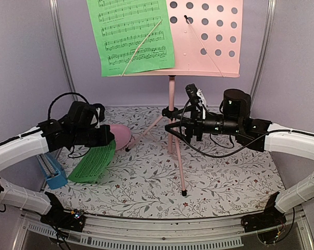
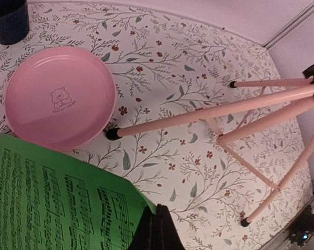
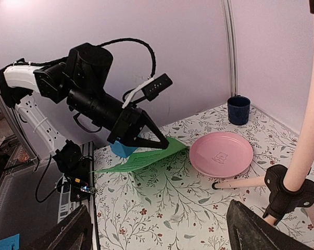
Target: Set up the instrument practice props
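Music stand (image 1: 209, 47): one, stood on the table (image 1: 224, 177).
Green pages: two; first page (image 1: 130, 34) lay on its desk, second page (image 1: 94, 161) hung tilted.
Metronome (image 1: 53, 172): one, sat at the table's left edge.
Left gripper (image 3: 162, 140): pinched the second page.
Right gripper (image 3: 158, 208): was spread, beside the stand's pole.

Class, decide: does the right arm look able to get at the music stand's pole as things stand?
Probably yes: the right gripper stands open right beside the pole, with nothing between them.
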